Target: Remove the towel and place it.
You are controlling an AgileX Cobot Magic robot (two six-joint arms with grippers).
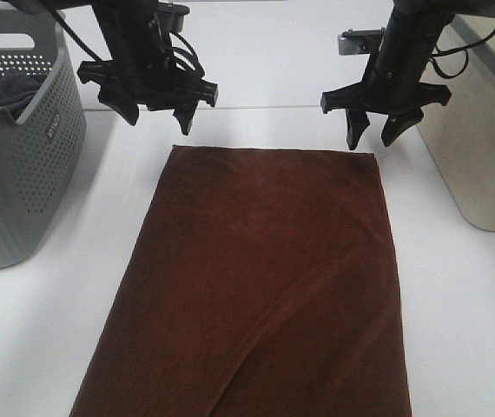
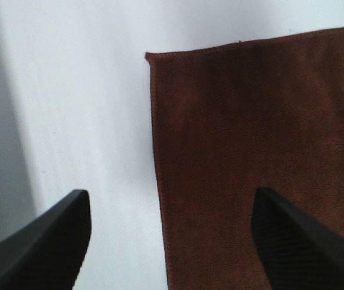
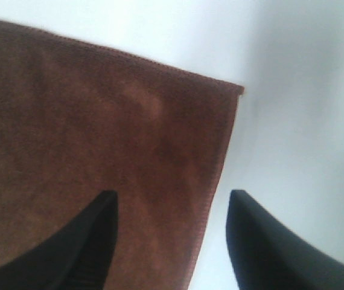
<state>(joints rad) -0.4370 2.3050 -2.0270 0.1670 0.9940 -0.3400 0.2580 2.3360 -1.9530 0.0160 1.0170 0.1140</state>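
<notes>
Dark brown plush rectangular towel point(image 1: 256, 287) on white table point(image 1: 465, 330); left gripper point(image 1: 158, 122) & right gripper point(image 1: 372, 141) over far corners, fingers apart. We judge: to pinch both.

Exterior high view: bright, diffuse light from above. White tabletop point(image 1: 456, 304) is close to overexposed and shows no surface texture. Towel point(image 1: 256, 287) renders dark; only a faint diagonal crease shows. Shadows are soft and pale.

Left wrist view: towel hem is sharp. Left claw point(image 2: 172, 196) is silhouetted and slightly soft. A grey shadow band lies on the tabletop along one frame edge.

Right wrist view: focus is softer overall, with a pale sheen patch on the towel. Right claw point(image 3: 172, 196) is black with blurred edges.
</notes>
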